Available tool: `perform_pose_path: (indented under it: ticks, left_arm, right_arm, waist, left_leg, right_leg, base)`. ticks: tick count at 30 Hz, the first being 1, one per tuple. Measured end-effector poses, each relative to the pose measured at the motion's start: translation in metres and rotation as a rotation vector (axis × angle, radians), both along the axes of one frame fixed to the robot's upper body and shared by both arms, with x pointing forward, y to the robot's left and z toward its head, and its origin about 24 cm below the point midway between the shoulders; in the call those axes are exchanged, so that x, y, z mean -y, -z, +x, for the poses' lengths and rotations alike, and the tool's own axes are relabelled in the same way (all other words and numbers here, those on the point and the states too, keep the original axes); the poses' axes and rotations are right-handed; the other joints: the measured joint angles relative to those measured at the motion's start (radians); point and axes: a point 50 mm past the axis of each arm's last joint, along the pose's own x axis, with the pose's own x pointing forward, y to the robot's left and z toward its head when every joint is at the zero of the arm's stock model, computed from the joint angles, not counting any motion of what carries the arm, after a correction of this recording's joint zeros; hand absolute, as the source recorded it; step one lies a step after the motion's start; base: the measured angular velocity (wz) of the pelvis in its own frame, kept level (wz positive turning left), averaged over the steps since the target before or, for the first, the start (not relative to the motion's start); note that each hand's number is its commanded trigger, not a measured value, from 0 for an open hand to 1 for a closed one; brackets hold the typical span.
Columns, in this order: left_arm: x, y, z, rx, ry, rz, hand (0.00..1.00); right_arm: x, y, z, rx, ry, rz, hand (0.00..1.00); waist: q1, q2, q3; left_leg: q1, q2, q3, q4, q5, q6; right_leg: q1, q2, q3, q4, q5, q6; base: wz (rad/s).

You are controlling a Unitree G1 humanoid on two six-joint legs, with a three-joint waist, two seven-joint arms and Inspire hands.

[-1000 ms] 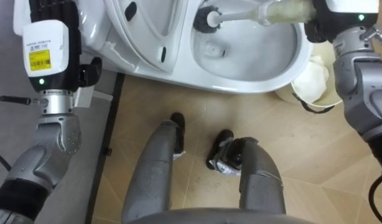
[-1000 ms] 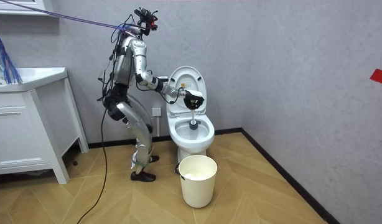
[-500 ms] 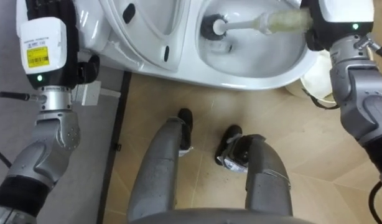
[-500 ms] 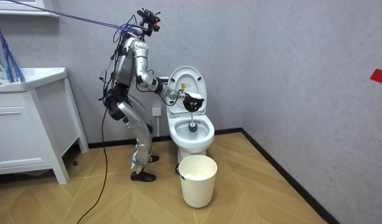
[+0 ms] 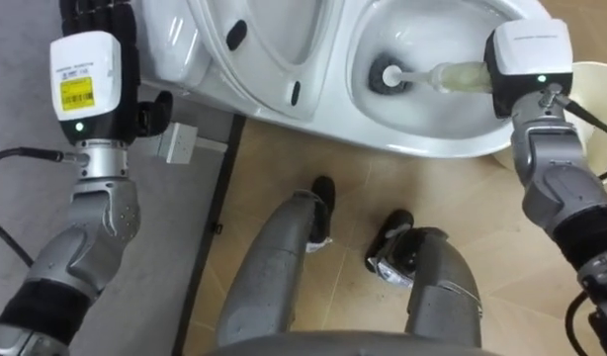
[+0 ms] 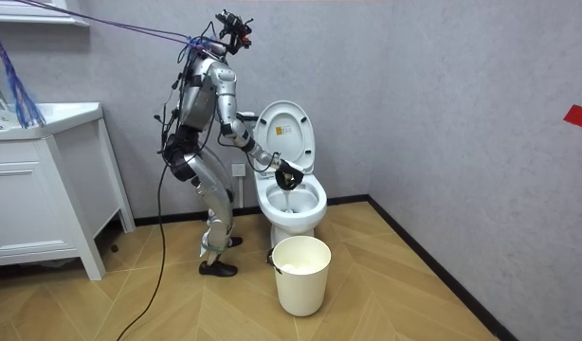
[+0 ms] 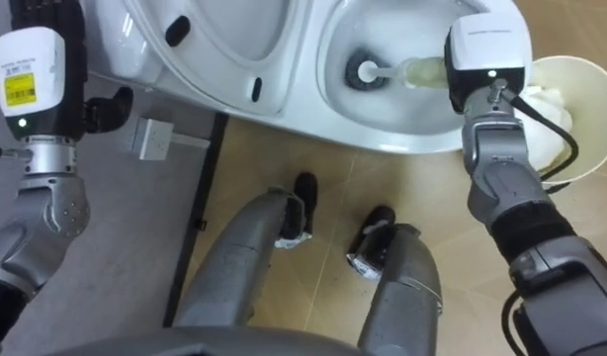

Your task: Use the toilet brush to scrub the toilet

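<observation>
Your right hand (image 5: 526,61) has dropped over the past second from above the rim to the lip of the white ceramic toilet (image 5: 422,148). The clear-handled toilet brush (image 5: 437,76) clenched in it has gone down with it. The brush's dark, white-centred round head now sits low in the bowl, close to the drain opening, and the handle slants up over the bowl's inner wall into the hand. The room view confirms the lowered arm, and the eye views have shifted a little with your head. The oval white seat and lid (image 5: 274,49) stand raised against the grey wall. Your left hand (image 5: 86,69) is held up beside them, and you cannot tell how its fingers sit, since they run past the picture's top edge. You stand with knees bent on the wood-pattern floor, to the room view's left of the toilet. The round cream waste bin (image 6: 301,275) is just in front of the bowl, and a white vanity cabinet (image 6: 45,189) stands well apart behind you.
</observation>
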Motion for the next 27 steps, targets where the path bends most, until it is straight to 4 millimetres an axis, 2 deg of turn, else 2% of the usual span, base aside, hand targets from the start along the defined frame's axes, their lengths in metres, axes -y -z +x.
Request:
perform_pose_path:
  ticks: [6,8,10,11,13,14,16,18,20,22,24,27]
  left_arm:
    - [-0.002,0.015,-0.002,-0.108,-0.014,-0.041,0.0]
    - [-0.005,0.019,-0.003,-0.143,-0.023,-0.049,0.0]
    - [-0.007,0.026,-0.008,-0.186,-0.028,-0.049,0.0]
    - [-0.007,0.028,-0.01,-0.2,-0.028,-0.051,0.0]
    - [-0.01,0.04,-0.022,-0.265,-0.034,-0.057,0.0]
    - [-0.011,0.042,-0.024,-0.281,-0.039,-0.056,0.0]
    - [-0.011,0.05,-0.032,-0.323,-0.048,-0.071,0.0]
    - [-0.012,0.059,-0.043,-0.37,-0.075,-0.104,0.0]
    - [-0.013,0.066,-0.053,-0.407,-0.097,-0.145,0.0]
    - [-0.012,0.071,-0.066,-0.444,-0.123,-0.199,0.0]
    - [-0.014,0.074,-0.077,-0.471,-0.144,-0.23,0.0]
    - [-0.016,0.082,-0.099,-0.532,-0.197,-0.313,0.0]
  right_arm:
    - [0.004,0.012,-0.008,-0.083,0.023,0.005,1.0]
    - [0.004,0.018,-0.014,-0.112,0.03,0.012,1.0]
    - [0.003,0.03,-0.024,-0.158,0.038,0.038,1.0]
    - [0.001,0.032,-0.025,-0.166,0.039,0.049,1.0]
    - [-0.003,0.04,-0.03,-0.203,0.047,0.111,1.0]
    - [-0.004,0.043,-0.033,-0.212,0.051,0.131,1.0]
    - [-0.001,0.055,-0.048,-0.261,0.076,0.19,1.0]
    - [-0.001,0.057,-0.055,-0.274,0.079,0.224,1.0]
    - [-0.001,0.061,-0.066,-0.288,0.08,0.241,1.0]
    - [0.001,0.07,-0.082,-0.314,0.105,0.285,1.0]
    - [0.003,0.073,-0.094,-0.327,0.115,0.312,1.0]
    - [0.006,0.073,-0.109,-0.333,0.133,0.36,1.0]
  waist:
    - [-0.006,-0.005,-0.0012]
    - [-0.008,-0.014,-0.0008]
    - [-0.012,-0.045,-0.0075]
    - [-0.015,-0.056,-0.0083]
    - [-0.035,-0.089,-0.0158]
    - [-0.042,-0.097,-0.0167]
    - [-0.047,-0.114,-0.0241]
    - [-0.048,-0.119,-0.025]
    - [-0.048,-0.122,-0.0274]
    - [-0.056,-0.124,-0.0301]
    - [-0.06,-0.132,-0.0369]
    - [-0.06,-0.136,-0.0422]
  left_leg:
    - [0.063,-0.014,-0.015,-0.024,0.0,-0.001]
    - [0.101,-0.017,-0.016,-0.039,0.0,-0.001]
    - [0.156,-0.02,-0.01,-0.068,0.001,-0.002]
    - [0.17,-0.02,-0.008,-0.073,0.001,-0.002]
    - [0.222,-0.02,-0.006,-0.092,0.001,-0.002]
    - [0.238,-0.021,-0.006,-0.099,0.001,-0.002]
    - [0.299,-0.013,-0.002,-0.112,0.001,-0.002]
    - [0.351,-0.01,0.015,-0.136,0.001,-0.001]
    - [0.403,-0.015,0.014,-0.164,0.0,-0.001]
    - [0.458,-0.015,0.01,-0.186,-0.001,-0.001]
    - [0.494,-0.017,0.014,-0.212,-0.002,-0.002]
    - [0.559,-0.018,0.018,-0.245,-0.005,-0.005]
  right_leg:
    - [0.071,-0.005,-0.017,-0.023,-0.005,0.008]
    - [0.109,-0.005,-0.021,-0.042,-0.006,0.01]
    - [0.161,-0.003,-0.019,-0.068,-0.008,0.015]
    - [0.173,-0.002,-0.018,-0.074,-0.009,0.015]
    - [0.232,0.004,-0.024,-0.106,-0.01,0.02]
    - [0.251,0.004,-0.027,-0.114,-0.012,0.023]
    - [0.327,0.018,-0.029,-0.159,-0.008,0.036]
    - [0.378,0.02,-0.028,-0.19,-0.002,0.043]
    - [0.425,0.021,-0.024,-0.216,0.002,0.05]
    - [0.489,0.036,-0.02,-0.259,0.008,0.06]
    - [0.518,0.037,-0.019,-0.277,0.01,0.063]
    - [0.575,0.037,-0.018,-0.303,0.012,0.065]
  base:
    - [0.11]
    - [0.07]
    - [0.0]
    - [0.0]
    - [0.07]
    - [0.19]
    - [0.12]
    - [-0.08]
    - [-0.04]
    - [0.06]
    - [0.02]
    - [-0.09]
